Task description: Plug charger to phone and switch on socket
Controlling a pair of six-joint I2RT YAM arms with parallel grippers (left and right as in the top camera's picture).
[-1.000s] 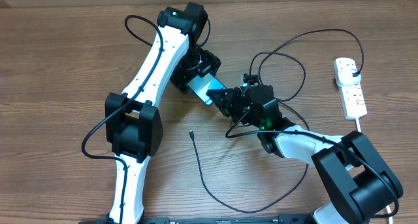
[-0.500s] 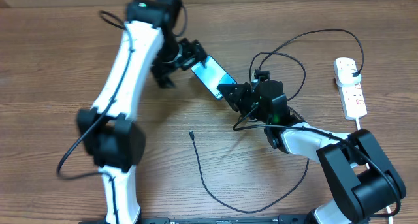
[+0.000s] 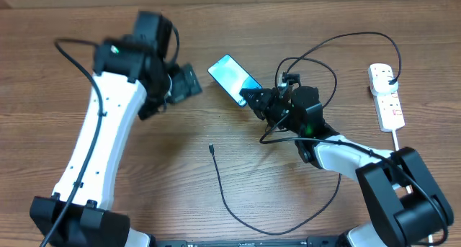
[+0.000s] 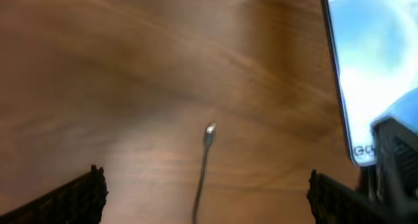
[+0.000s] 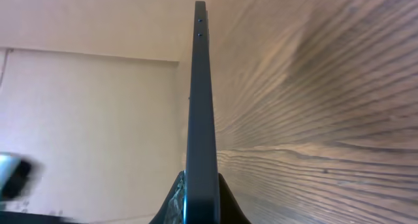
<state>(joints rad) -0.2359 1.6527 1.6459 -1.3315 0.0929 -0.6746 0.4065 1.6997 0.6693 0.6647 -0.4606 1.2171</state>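
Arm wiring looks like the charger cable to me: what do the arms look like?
The left arm and right arm have white links between boxy black joints; the left gripper and right gripper are black. A black wire loops beside each arm, with a green light on each.

We see a slim rectangular phone [image 3: 232,75] with pale-blue screen and black edges, a thin black charger cable [image 3: 219,176], a narrow white plastic power strip [image 3: 387,96] marked red, and white-and-black robot arms [image 3: 108,132] over a brown, wood-grained table [image 3: 180,175].
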